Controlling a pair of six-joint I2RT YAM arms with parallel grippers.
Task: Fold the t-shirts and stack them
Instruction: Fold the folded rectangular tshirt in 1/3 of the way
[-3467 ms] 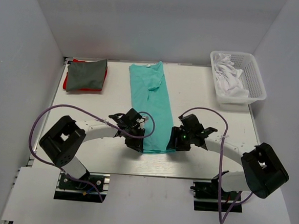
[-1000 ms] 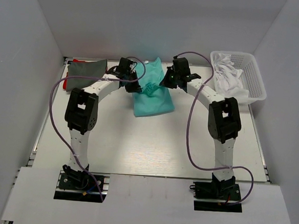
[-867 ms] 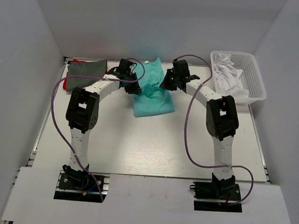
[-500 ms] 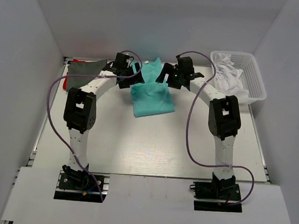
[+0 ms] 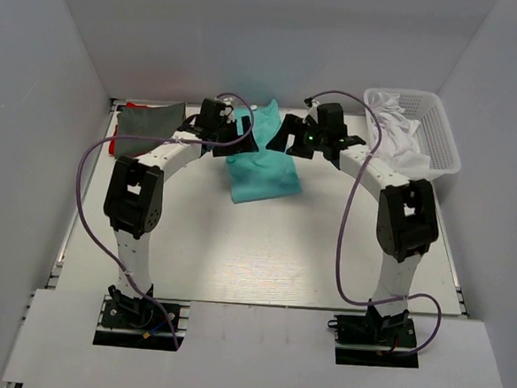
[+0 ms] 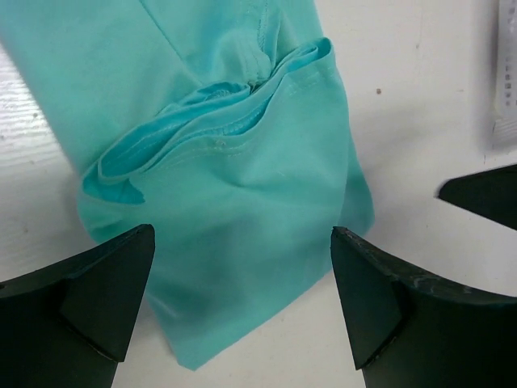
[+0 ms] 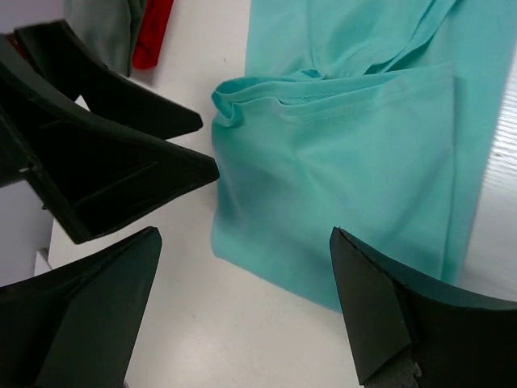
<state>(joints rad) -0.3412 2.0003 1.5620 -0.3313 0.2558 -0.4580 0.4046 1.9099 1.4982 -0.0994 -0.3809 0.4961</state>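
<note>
The mint-teal t-shirt (image 5: 264,166) lies folded over on itself at the back middle of the table, its doubled hem ruffled across the middle. My left gripper (image 5: 241,138) hovers at its far left corner, open, with nothing between the fingers (image 6: 242,303). Opposite it, my right gripper (image 5: 283,141) stands open over the far right corner, also empty (image 7: 242,303). A folded dark grey t-shirt (image 5: 148,119) rests on a red t-shirt (image 5: 113,145) at the back left.
A white lattice basket (image 5: 439,144) with white cloth inside stands at the back right. Both arms arch far over the white table (image 5: 237,246) toward the back wall. The left gripper's black fingers (image 7: 113,153) show in the right wrist view.
Both grippers were shut on the teal shirt's carried edge a second ago; they have opened and let it drop onto the shirt, then drawn upward.
</note>
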